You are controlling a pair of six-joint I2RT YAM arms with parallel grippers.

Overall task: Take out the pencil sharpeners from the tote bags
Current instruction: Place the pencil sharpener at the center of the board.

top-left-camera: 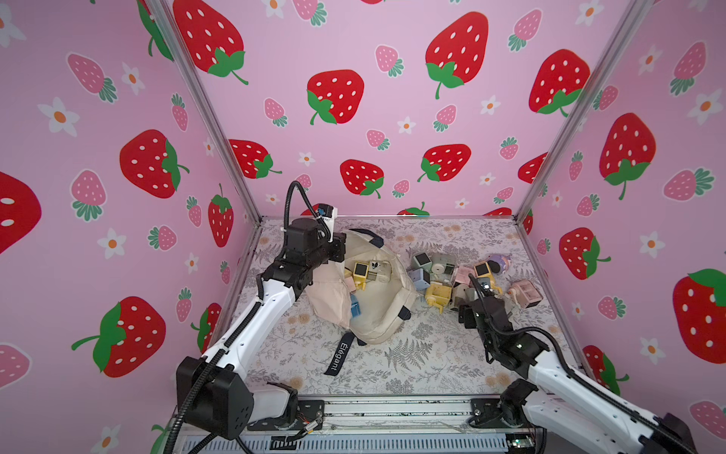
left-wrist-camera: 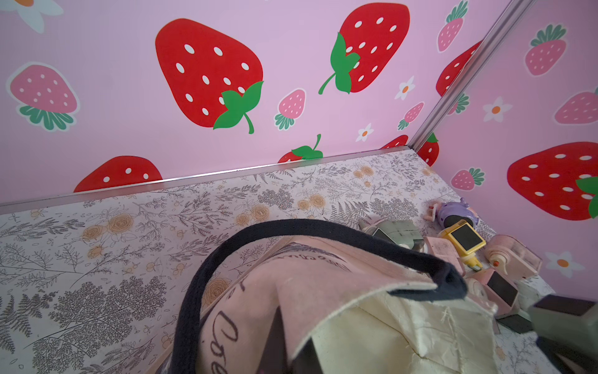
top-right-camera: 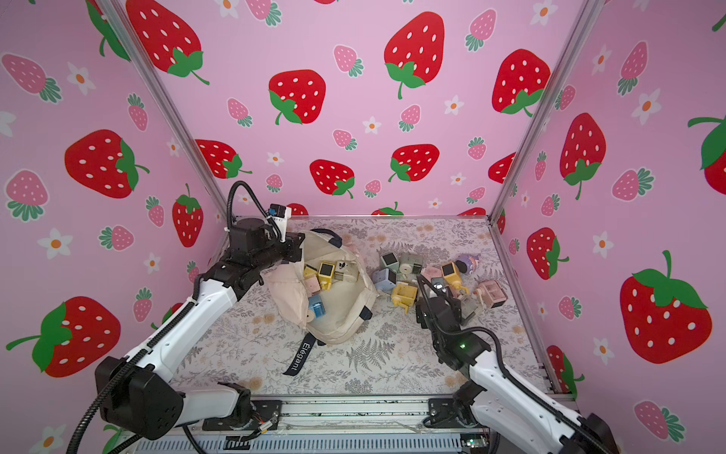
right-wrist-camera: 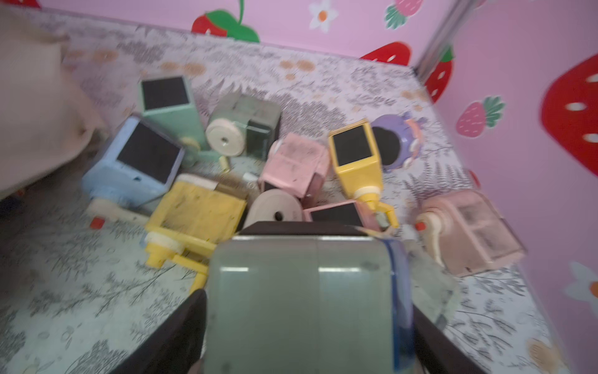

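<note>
At the far left, the left gripper (top-left-camera: 340, 249) had its jaws closed tight on the far-left rim of the cream canvas tote bag with navy strap handles (top-left-camera: 329, 302). In the left wrist view the canvas stood close against the camera. The tote lay on the floral-patterned worktop (top-left-camera: 412, 353), left of centre, with its mouth gaping upward. Its black strap lettered Elégant (top-left-camera: 338, 355) trailed toward the near edge.

Inside the mouth, just right of those jaws, lay a yellow boxy plastic sharpener with a dark square window (top-left-camera: 360, 271). A pale sage sharpener (top-left-camera: 380, 271) touched it, a small pink sharpener (top-left-camera: 349, 283) lay beside it, and a blue sharpener (top-left-camera: 355, 309) lay nearer.

Right of the tote, more sharpeners lay heaped on the worktop:
- a sage-green box with a dark window (top-left-camera: 421, 260)
- a pale blue box (top-left-camera: 418, 278)
- a yellow box on its side (top-left-camera: 439, 294)
- a second yellow box (top-left-camera: 482, 269)
- a rounded purple sharpener (top-left-camera: 499, 262)
- a pink box (top-left-camera: 524, 294), furthest right

At the heap's near side, the right gripper (right-wrist-camera: 307, 302) had its jaws spread wide around a grey-green boxy sharpener (right-wrist-camera: 291, 278), one dark finger on each flank. The box filled the gap between them and was held in the air above the worktop. That view was blurred.
</note>
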